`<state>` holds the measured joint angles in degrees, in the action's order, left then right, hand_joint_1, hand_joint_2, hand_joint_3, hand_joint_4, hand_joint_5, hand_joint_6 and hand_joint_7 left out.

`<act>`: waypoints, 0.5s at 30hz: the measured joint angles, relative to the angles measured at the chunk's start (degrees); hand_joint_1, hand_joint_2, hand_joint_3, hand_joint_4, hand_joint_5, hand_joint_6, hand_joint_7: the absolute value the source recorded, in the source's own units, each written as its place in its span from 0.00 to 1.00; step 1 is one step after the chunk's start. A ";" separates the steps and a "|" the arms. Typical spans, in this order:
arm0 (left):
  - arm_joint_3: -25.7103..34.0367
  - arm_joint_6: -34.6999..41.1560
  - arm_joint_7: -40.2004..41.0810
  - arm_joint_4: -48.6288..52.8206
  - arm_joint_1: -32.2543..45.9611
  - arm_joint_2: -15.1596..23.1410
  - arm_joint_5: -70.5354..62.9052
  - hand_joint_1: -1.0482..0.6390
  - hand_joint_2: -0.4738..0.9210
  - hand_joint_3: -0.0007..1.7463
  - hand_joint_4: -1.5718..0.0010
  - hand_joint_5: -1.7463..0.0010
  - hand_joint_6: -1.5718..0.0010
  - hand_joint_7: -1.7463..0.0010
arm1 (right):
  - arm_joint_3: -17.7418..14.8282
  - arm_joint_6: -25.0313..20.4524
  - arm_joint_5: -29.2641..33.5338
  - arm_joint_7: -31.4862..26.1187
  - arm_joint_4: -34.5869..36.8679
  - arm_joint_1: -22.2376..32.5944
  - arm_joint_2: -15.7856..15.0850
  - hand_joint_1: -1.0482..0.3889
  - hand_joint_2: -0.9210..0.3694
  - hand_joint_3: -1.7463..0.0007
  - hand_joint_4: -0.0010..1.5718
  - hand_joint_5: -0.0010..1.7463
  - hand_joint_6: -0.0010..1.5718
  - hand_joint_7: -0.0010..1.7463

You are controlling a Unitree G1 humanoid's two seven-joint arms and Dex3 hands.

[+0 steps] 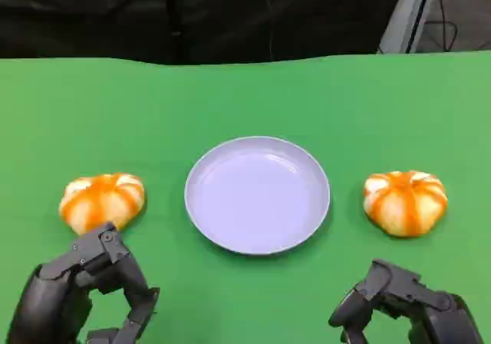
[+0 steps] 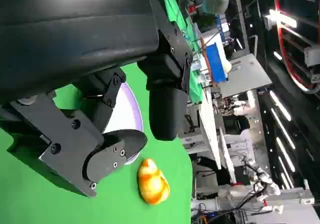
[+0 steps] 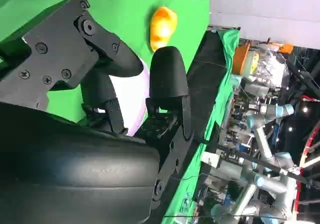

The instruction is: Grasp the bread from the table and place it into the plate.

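Both hands, left hand (image 1: 84, 294) and right hand (image 1: 406, 305), seemingly curled on nothing; plate (image 1: 257, 194) between two breads.

Green table cloth (image 1: 245, 98) covers whole work surface, smooth, far edge running 10 to 2 o'clock. Black curtain (image 1: 192, 14) behind it at 12 o'clock. Grey metal post (image 1: 406, 14) leaning at 1 o'clock, dark cable (image 1: 447, 18) on floor just beside it.

Left wrist view: blue box (image 2: 216, 63), ceiling strip lights (image 2: 280, 119), red hoop (image 2: 281, 39) in cluttered lab background.

Right wrist view: grey robot arms with blue joints (image 3: 265, 129), orange object (image 3: 245, 59) on far bench, too blurred to identify.
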<state>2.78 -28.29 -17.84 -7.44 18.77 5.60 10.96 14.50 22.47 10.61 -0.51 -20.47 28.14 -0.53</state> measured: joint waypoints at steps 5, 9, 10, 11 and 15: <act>0.00 0.03 0.00 0.00 0.01 0.00 -0.03 0.57 0.61 0.67 0.48 0.00 0.60 0.04 | 0.00 0.00 0.00 0.00 0.00 0.00 -0.01 0.67 0.43 0.27 0.44 0.93 0.49 0.75; 0.00 0.08 0.00 0.00 0.00 0.00 0.01 0.58 0.62 0.63 0.54 0.00 0.61 0.07 | -0.01 0.00 0.00 0.00 0.00 0.00 -0.02 0.67 0.43 0.26 0.44 0.93 0.49 0.75; 0.01 0.08 0.00 0.00 0.00 0.00 0.06 0.57 0.67 0.57 0.58 0.02 0.62 0.11 | -0.01 0.00 0.00 0.00 0.00 0.00 -0.01 0.67 0.43 0.26 0.44 0.93 0.49 0.75; 0.04 0.08 0.00 0.00 -0.03 0.00 0.10 0.56 0.74 0.48 0.60 0.06 0.61 0.17 | -0.01 0.00 0.00 0.00 0.00 0.00 -0.01 0.67 0.43 0.26 0.44 0.93 0.49 0.75; 0.21 4.10 1.14 -1.18 -0.29 -0.01 0.00 0.59 0.86 0.37 0.64 0.21 0.61 0.38 | 0.01 0.00 0.01 0.00 0.00 -0.01 0.00 0.67 0.43 0.26 0.44 0.93 0.49 0.75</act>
<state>2.99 -24.18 -16.70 -8.62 18.48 5.59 10.96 14.51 22.47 10.61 -0.51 -20.47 28.13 -0.53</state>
